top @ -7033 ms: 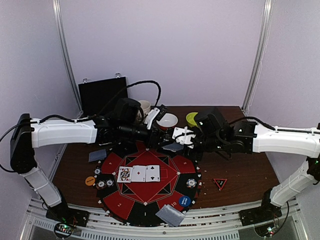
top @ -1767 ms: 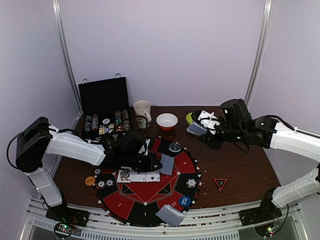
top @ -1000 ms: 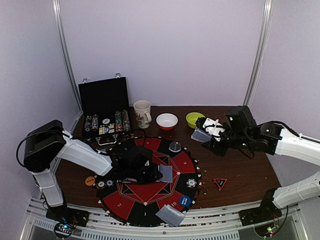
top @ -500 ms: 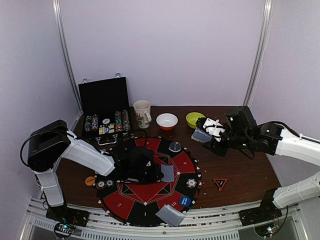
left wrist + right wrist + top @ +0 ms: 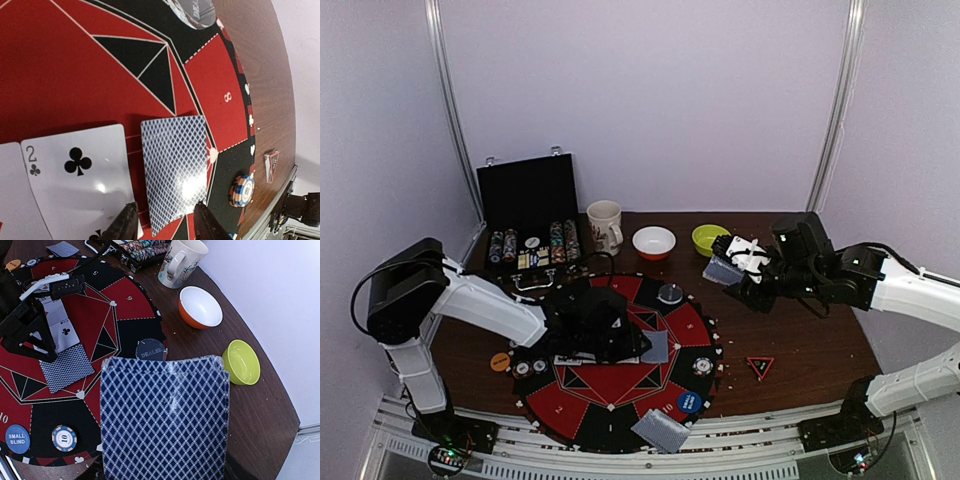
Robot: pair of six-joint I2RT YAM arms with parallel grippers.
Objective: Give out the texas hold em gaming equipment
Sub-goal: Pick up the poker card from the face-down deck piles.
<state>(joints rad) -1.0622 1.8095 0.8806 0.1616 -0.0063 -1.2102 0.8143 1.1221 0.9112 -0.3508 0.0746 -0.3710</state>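
Observation:
A face-down blue-backed card (image 5: 175, 170) lies flat on the round red-and-black mat (image 5: 610, 390), just right of the two of clubs (image 5: 80, 175). My left gripper (image 5: 165, 225) hovers low over the card's near end, open, its fingers either side of the card. My right gripper (image 5: 728, 270) hangs above the table's right side, shut on a deck of blue-backed cards (image 5: 165, 420); its fingers are hidden behind the deck. On the mat are a dealer button (image 5: 151, 350), a striped chip stack (image 5: 242, 190) and a blue small-blind disc (image 5: 16, 438). A red-black triangle marker (image 5: 760, 366) lies right of the mat.
An open black chip case (image 5: 530, 240) stands at the back left, then a mug (image 5: 605, 225), an orange bowl (image 5: 654, 241) and a green bowl (image 5: 708, 239). More blue-backed cards (image 5: 660, 430) lie at the mat's front edge. An orange disc (image 5: 500, 362) and chips (image 5: 530, 367) sit at its left.
My left gripper has opened and let go of the face-down card, which now lies on the mat beside the face-up cards. The right arm with the deck has not moved.

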